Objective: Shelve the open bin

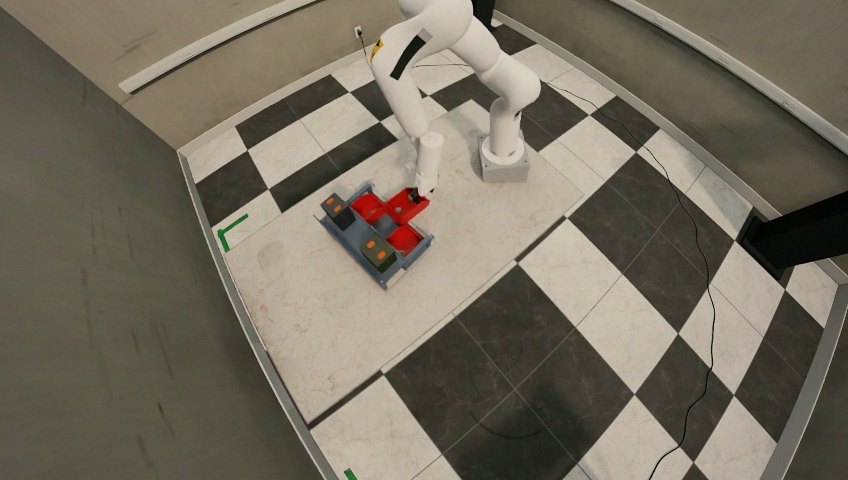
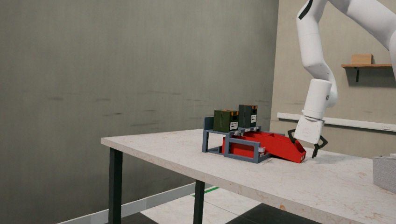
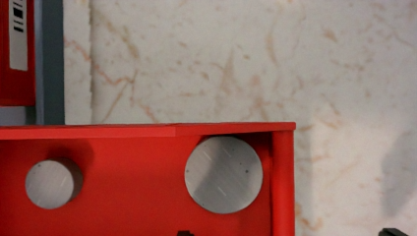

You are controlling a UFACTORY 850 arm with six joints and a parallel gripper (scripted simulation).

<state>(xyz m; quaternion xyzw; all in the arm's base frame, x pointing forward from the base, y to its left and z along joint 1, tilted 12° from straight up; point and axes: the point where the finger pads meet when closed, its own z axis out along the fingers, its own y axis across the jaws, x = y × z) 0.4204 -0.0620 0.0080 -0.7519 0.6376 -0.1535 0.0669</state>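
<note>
The red open bin [image 2: 273, 145] lies tilted, with one end in the gap of the grey-blue shelf [image 2: 229, 144] and the other end low on the table. It also shows in the overhead view [image 1: 408, 205] between two red bins [image 1: 367, 206] [image 1: 405, 237] in the shelf. In the wrist view the bin [image 3: 143, 182] holds a large grey disc [image 3: 223, 174] and a smaller one [image 3: 53, 183]. My gripper [image 2: 304, 150] is open and empty, its fingers astride the bin's outer end wall [image 3: 282, 182], one inside the bin and one outside.
A green box [image 2: 225, 120] and a dark grey box [image 2: 247, 115] stand on the shelf's upper board. A neighbouring red bin with a label [image 3: 15, 49] sits beside a shelf post [image 3: 49, 61]. The arm's grey base block [image 1: 502, 163] stands behind.
</note>
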